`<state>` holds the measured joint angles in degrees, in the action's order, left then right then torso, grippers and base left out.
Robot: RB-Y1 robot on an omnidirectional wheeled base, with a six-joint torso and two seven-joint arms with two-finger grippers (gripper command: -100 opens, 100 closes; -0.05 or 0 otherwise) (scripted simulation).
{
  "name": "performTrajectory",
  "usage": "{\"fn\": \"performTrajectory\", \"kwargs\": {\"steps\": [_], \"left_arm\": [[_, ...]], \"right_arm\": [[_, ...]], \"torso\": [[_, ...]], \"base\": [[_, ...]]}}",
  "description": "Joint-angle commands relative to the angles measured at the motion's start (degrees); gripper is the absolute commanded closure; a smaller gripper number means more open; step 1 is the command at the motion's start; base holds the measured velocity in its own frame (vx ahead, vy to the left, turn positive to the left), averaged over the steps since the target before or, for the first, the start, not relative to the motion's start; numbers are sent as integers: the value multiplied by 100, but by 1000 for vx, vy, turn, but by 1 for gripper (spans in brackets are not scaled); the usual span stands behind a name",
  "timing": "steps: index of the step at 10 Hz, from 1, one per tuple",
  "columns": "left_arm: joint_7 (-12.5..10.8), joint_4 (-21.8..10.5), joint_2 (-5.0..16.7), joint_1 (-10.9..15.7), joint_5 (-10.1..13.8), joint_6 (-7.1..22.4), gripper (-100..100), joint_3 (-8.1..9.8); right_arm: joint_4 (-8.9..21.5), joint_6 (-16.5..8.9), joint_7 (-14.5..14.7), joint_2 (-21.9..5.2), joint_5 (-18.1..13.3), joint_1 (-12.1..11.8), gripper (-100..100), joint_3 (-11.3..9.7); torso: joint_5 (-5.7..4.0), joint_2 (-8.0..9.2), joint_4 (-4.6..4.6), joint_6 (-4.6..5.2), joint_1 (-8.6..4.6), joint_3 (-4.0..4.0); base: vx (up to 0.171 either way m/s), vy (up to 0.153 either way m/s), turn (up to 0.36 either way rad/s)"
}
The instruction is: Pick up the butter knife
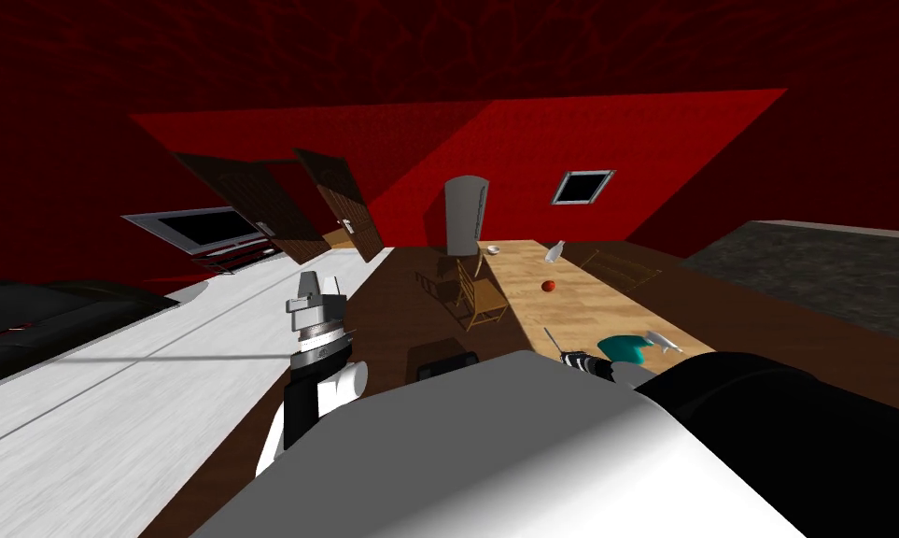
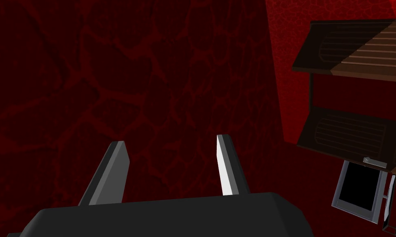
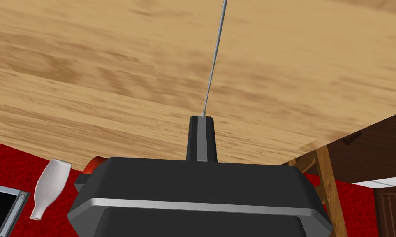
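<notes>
My right gripper [image 3: 201,119] is shut on the butter knife [image 3: 213,57]. Its thin grey blade sticks straight out from the closed fingers, edge-on over the wooden table [image 3: 90,82]. In the head view the knife [image 1: 552,338] and right gripper [image 1: 568,357] are at the table's near end, just past my chest. My left gripper [image 2: 172,142] is open with nothing between its fingers. It is raised to the left of the table [image 1: 316,299].
On the table [image 1: 587,290] lie a red apple [image 1: 550,285], a white bottle [image 1: 554,250], a small bowl [image 1: 493,249] and a teal object [image 1: 625,348]. Wooden chairs [image 1: 480,294] stand along its left side. A grey fridge [image 1: 464,215] stands at the far end.
</notes>
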<state>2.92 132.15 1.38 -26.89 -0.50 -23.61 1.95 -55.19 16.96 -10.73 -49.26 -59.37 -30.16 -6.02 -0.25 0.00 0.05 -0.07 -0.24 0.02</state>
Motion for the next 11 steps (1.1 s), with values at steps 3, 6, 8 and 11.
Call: {"fn": "performTrajectory", "kwargs": {"steps": [3, 6, 8, 11], "left_arm": [[0, 0, 0, 0, 0, 0, 0, 0], [0, 0, 0, -2, 0, 0, 0, 1], [0, 0, 0, -1, 0, 0, 0, 1], [0, 0, 0, -1, 0, 0, 0, 0]], "right_arm": [[-1, 3, -14, 5, 7, 0, 100, 3], [-332, 10, -7, -77, -118, -155, 100, 5], [-575, 35, 7, -135, -214, -279, 100, 27], [-941, 72, 28, -223, -358, -464, 100, 59]], "torso": [[-2, -5, -3, -4, -5, -4], [0, -19, -7, 7, -3, -12], [-1, -39, -9, -2, -9, -23], [-2, -43, -10, -1, -4, -25]], "base": [[0, 0, -3], [59, -3, -192], [103, -21, -197], [104, 1, -202]]}}
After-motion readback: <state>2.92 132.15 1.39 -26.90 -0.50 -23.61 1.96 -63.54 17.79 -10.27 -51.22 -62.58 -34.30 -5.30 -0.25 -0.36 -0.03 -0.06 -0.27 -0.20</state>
